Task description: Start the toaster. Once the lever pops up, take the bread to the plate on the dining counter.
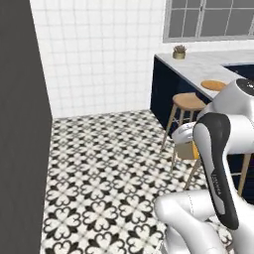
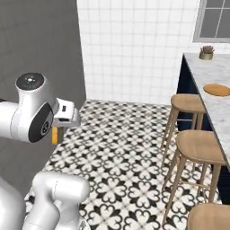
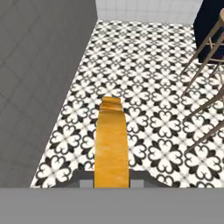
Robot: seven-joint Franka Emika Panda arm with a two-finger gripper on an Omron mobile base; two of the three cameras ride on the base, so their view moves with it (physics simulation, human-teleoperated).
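My own arm hides most of the bread (image 1: pixel 194 150) in the left base view, the grey band cuts off my fingertips below it, and the plate (image 2: pixel 217 90) looks too small to show detail.

Arm folded at elbow, forearm raised, wrist bent, hand pointing down toward floor. Gripper (image 3: pixel 112 177) clamped edge-on around bread (image 3: pixel 112 144), carried well above floor.
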